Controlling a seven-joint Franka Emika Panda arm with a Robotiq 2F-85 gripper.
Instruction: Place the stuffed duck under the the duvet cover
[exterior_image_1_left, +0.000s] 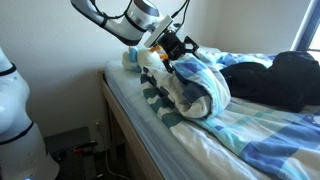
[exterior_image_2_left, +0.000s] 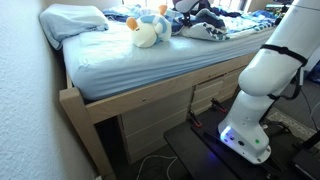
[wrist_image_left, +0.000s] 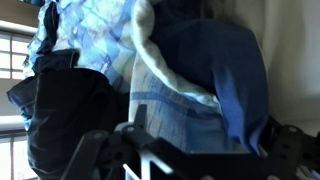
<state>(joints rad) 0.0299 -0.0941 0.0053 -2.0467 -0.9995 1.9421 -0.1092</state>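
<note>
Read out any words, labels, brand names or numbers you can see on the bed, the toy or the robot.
No text can be read in any view. The blue and white striped duvet cover carries only stripes, checks and colour blocks, the small cream and yellow plush duck shows no tag, and the white robot base shows a blue light but no legible marking.

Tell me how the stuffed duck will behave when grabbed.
The stuffed duck looks plush, so it should squash when squeezed. Small and stuffed, it is probably light. Its rounded body may topple if nudged.
</note>
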